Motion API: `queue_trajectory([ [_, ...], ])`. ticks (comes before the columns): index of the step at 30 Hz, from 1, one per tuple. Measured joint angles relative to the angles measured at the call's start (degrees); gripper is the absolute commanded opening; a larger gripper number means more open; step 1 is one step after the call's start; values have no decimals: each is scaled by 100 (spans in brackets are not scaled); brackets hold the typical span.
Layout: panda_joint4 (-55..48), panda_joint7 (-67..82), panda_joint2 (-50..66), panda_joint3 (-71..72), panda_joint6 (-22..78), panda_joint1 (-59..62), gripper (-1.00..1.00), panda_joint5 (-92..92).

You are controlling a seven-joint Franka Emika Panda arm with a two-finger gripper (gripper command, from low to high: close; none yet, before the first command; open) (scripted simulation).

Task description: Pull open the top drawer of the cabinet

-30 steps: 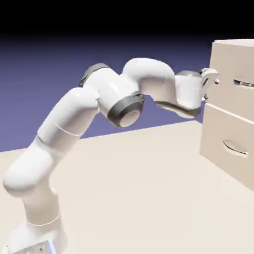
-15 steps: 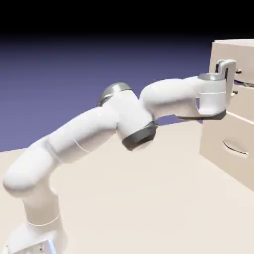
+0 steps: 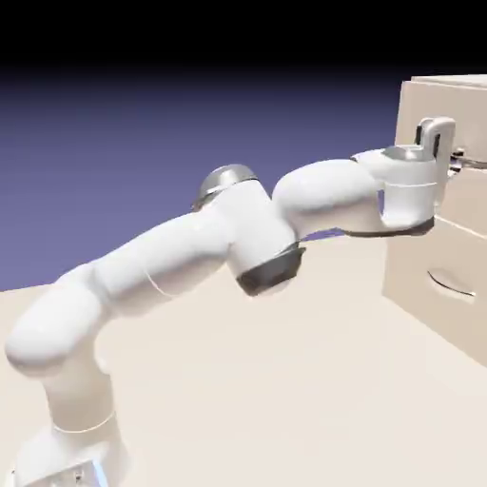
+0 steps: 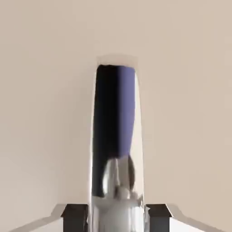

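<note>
Beige cabinet (image 3: 433, 238) stands at the exterior view's right edge, on a pale table (image 3: 266, 380); two stacked drawers show on its front. Top drawer (image 3: 466, 195) sits slightly forward of the lower drawer (image 3: 447, 285), its front standing proud of the face below; nothing of either drawer's inside can be seen, so contents cannot be told. Lower drawer's curved silver handle (image 3: 450, 282) is plainly visible and untouched. White arm (image 3: 190, 257) rises from the lower left, elbow bent upward near mid-frame, forearm running roughly level to the right; the hand is pressed up to the top drawer's front, at the height of its handle (image 3: 460, 158), of which only a short grey stub shows beside the hand. Gripper (image 3: 449, 160) is mostly hidden behind the wrist housing here, so its jaws cannot be judged from this view. Hand view: the frame is filled by flat beige drawer front. A polished metallic bar, the top drawer's handle (image 4: 115, 136), runs vertically up the middle, mirroring dark and blue-violet tones. Two grey fingertips (image 4: 74, 216) sit at the bottom edge, one on each side of the bar and close against it: gripper (image 4: 115, 217) is clamped on the handle. No labels or writing visible in either view.
</note>
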State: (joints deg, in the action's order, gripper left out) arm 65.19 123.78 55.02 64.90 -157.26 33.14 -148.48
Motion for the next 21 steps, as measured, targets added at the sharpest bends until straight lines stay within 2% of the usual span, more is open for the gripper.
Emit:
queue_trajectory([
  [12, 2491, -1311, -1236, 765, 712, 1628, -100, -430],
  [21, 4254, -2244, -2226, 1987, 1051, 3374, -100, -512],
])
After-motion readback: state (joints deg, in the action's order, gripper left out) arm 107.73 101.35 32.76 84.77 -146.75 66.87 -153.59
